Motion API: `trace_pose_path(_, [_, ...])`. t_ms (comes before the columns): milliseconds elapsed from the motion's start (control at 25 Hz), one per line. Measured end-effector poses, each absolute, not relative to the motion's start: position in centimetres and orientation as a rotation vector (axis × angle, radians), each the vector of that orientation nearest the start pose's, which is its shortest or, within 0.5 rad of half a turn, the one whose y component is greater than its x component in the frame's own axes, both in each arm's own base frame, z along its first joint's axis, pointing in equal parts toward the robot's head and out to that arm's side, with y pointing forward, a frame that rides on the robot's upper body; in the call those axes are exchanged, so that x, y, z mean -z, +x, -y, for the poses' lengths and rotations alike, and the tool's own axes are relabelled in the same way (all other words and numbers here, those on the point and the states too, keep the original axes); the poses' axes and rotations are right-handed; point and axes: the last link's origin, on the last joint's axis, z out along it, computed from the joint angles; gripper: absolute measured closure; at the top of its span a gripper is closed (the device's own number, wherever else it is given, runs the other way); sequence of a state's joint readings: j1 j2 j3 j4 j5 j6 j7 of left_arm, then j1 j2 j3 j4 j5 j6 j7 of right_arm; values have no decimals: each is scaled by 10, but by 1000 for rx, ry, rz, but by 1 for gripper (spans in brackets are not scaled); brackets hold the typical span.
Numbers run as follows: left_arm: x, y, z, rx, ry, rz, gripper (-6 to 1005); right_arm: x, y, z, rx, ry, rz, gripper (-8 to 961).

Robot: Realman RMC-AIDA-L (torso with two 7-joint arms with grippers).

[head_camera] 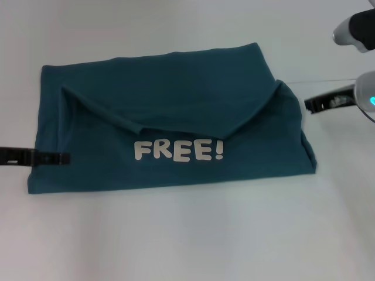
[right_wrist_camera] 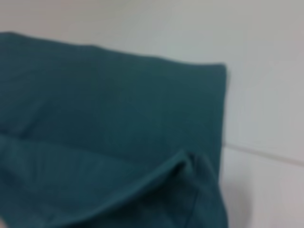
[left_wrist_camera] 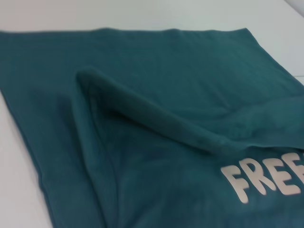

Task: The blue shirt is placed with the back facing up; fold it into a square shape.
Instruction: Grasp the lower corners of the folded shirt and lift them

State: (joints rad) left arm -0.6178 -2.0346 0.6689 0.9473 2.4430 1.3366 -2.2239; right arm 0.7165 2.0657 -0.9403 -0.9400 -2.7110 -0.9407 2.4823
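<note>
The blue shirt (head_camera: 176,105) lies on the white table as a wide, folded rectangle. A flap with slanted edges is folded over its upper half. The white "FREE!" lettering (head_camera: 179,150) faces up on the lower half. My left gripper (head_camera: 58,158) comes in from the left, and its tip overlaps the shirt's left edge low down. My right gripper (head_camera: 310,105) hovers just off the shirt's right edge without touching it. The left wrist view shows the shirt (left_wrist_camera: 166,95) with a raised fold and part of the lettering (left_wrist_camera: 266,178). The right wrist view shows the shirt's far right corner (right_wrist_camera: 118,109).
The white table (head_camera: 187,234) stretches out on all sides of the shirt. A thin seam line (head_camera: 328,81) crosses the tabletop at the right, behind my right gripper, and the seam line (right_wrist_camera: 266,154) also shows in the right wrist view.
</note>
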Motion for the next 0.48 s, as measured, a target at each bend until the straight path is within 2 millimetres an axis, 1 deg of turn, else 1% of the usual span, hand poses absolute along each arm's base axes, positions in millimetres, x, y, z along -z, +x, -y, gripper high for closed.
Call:
trace_pose_path(40, [-70, -283, -389, 197, -2255, 1309, 81, -52, 253, -447, 64, -2044, -1050, 927])
trace_pose_path(240, [-89, -289, -378, 237, -2200, 1389, 84, -57, 248, -421, 155, -2158, -1130, 798])
trace_pose_path(360, [-100, -293, -376, 232, -2149, 1427, 86, -57, 244, -408, 195, -2206, -1155, 653])
trace_pose_path(480, [-104, -297, -377, 181, -2124, 1440, 88, -58, 241, -400, 208, -2227, -1162, 507])
